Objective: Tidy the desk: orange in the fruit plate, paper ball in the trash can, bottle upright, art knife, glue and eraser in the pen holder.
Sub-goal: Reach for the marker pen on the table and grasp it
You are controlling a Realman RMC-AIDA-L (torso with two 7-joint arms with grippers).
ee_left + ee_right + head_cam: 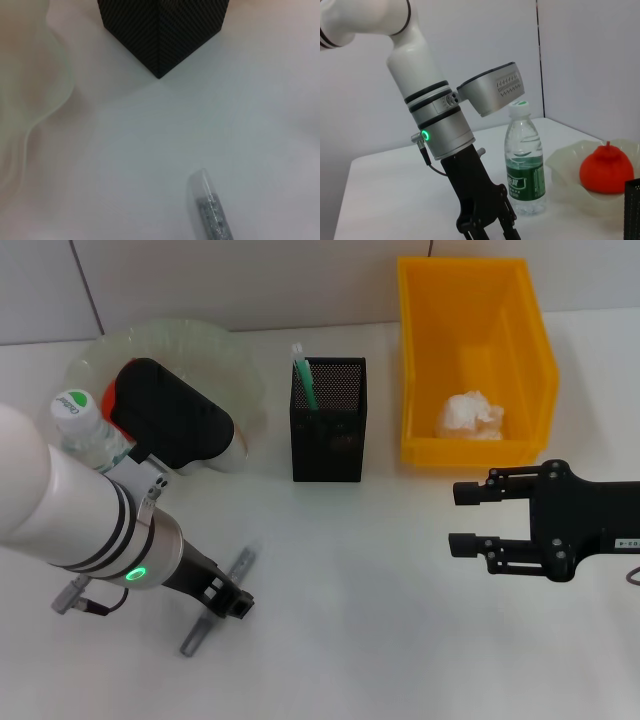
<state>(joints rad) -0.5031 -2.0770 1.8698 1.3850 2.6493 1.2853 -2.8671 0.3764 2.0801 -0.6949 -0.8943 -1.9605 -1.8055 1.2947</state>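
The left gripper (222,602) was part open at the art knife (216,602), which lay on the desk (350,620), its long axis slanting toward the pen holder (328,420). The right gripper (462,518) hovered part open.

The desk was seen from the head camera above, looking forward and down. The left wrist view was taken close over the tabletop, facing the pen holder (161,31), also seen in the head view. The right wrist view was taken low, sideways towards the left arm (432,117).
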